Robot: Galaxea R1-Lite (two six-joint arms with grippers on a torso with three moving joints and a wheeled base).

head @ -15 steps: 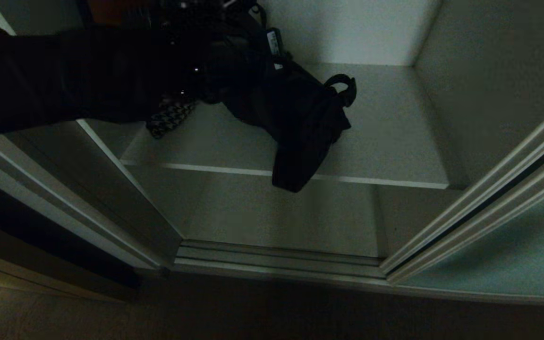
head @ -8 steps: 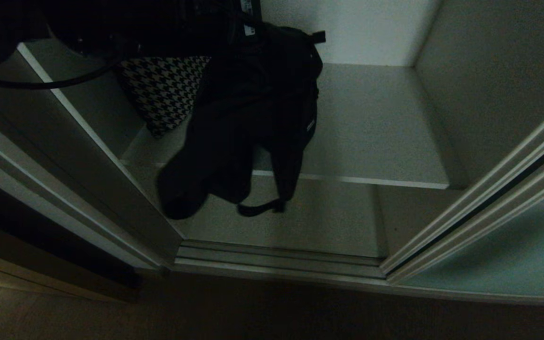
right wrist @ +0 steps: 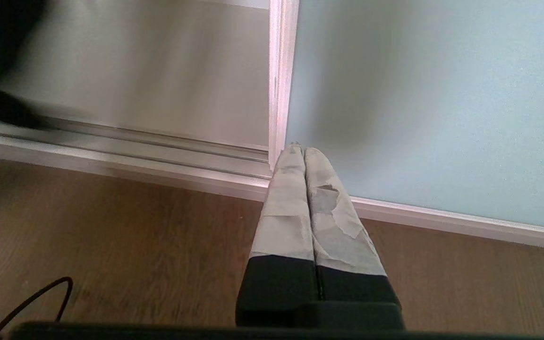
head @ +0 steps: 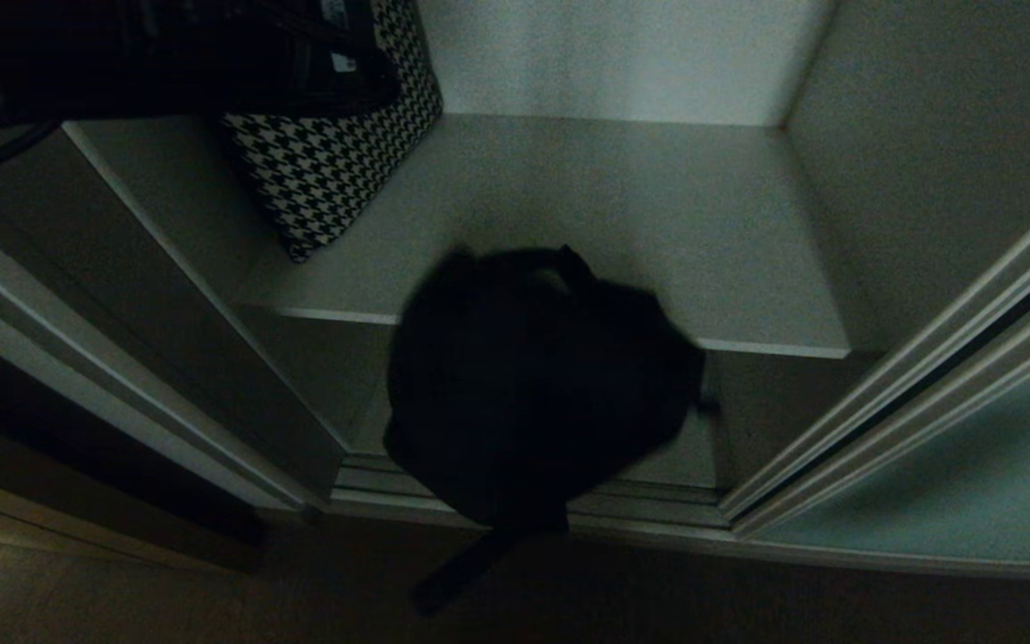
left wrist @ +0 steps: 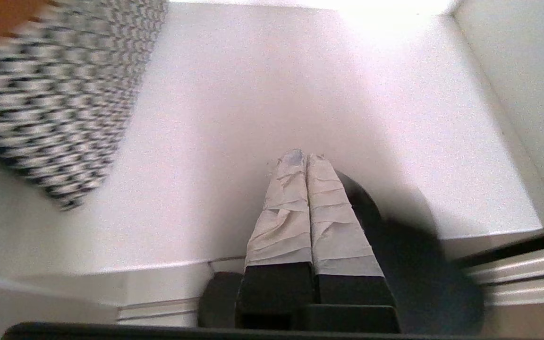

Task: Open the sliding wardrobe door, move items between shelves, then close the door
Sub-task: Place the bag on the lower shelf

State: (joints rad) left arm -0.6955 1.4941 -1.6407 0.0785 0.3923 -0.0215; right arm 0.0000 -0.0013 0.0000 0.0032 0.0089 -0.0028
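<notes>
Your black bag (head: 533,394) is a blurred dark mass in the head view, in front of the front edge of the pale grey-white shelf (head: 622,224) and overlapping the silver bottom track (head: 658,514) of the wardrobe; whether it touches anything you cannot tell. A dark strap (head: 461,572) trails from its underside toward the brown floor (head: 166,599). Nothing grips it. In the left wrist view the bag (left wrist: 413,264) shows as a dark blur just beyond the shelf's front edge, behind the fingers. Your left gripper (left wrist: 306,158) is above the shelf with its two tape-wrapped fingers (left wrist: 281,222) pressed flat together and nothing between them, pointing closer to level than down. In the head view the left arm (head: 166,54) is a dark bulk reaching across the upper left corner, above the shelf's left end; a small white label (head: 342,63) on it cannot be read. A black-and-white houndstooth cushion (head: 336,152) leans at the back left of the shelf, well apart from the bag. To the right of the shelf, the pale teal sliding door (head: 971,474) stands slid aside, leaving the opening clear. Your right gripper (right wrist: 304,150) hangs low over the floor near the door's bottom frame, its taped fingers also pressed together and holding nothing.
</notes>
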